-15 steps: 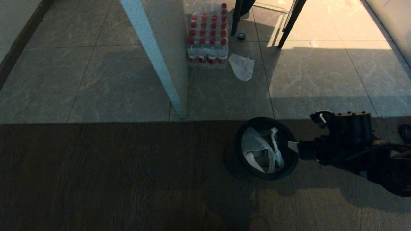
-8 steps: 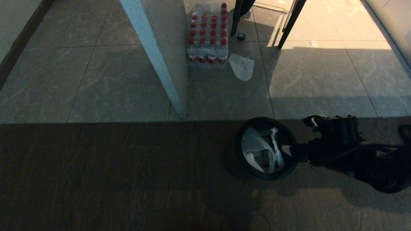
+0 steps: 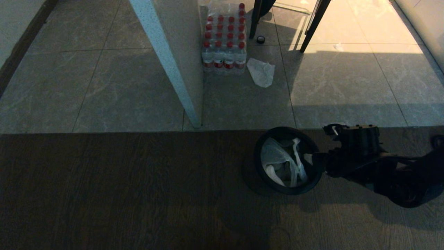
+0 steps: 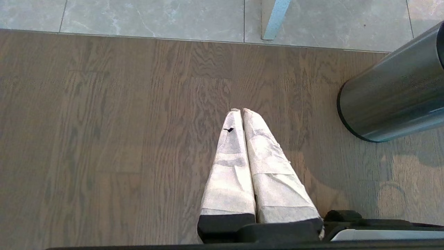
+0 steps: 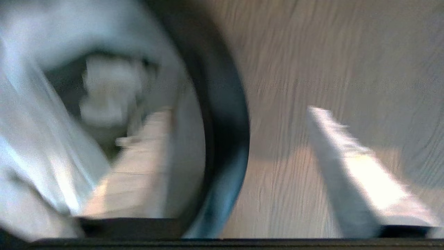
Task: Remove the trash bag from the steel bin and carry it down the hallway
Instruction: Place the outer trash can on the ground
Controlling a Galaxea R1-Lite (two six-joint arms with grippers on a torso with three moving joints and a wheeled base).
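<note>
The steel bin (image 3: 257,163) stands on the dark wood floor just short of the tiled hallway (image 3: 114,86); its shiny side also shows in the left wrist view (image 4: 392,90). The white trash bag (image 3: 277,158) lies crumpled inside it, handles up. My right gripper (image 3: 312,159) reaches in from the right and is open. In the right wrist view the gripper (image 5: 237,111) straddles the bin's black rim (image 5: 225,104), one finger inside beside the bag (image 5: 31,114), the other outside over the floor. My left gripper (image 4: 239,110) hangs shut and empty over the wood floor, left of the bin.
A shrink-wrapped pack of red-capped bottles (image 3: 224,38) stands on the tiles beyond the bin, with a flat whitish bag (image 3: 261,72) beside it. A pale partition edge (image 3: 166,59) runs down to the wood floor. Dark slanted legs (image 3: 314,24) stand farther back.
My right arm has slid left toward the bin, bringing its fingers from just outside the rim to over it. The bag and bin have not moved.
</note>
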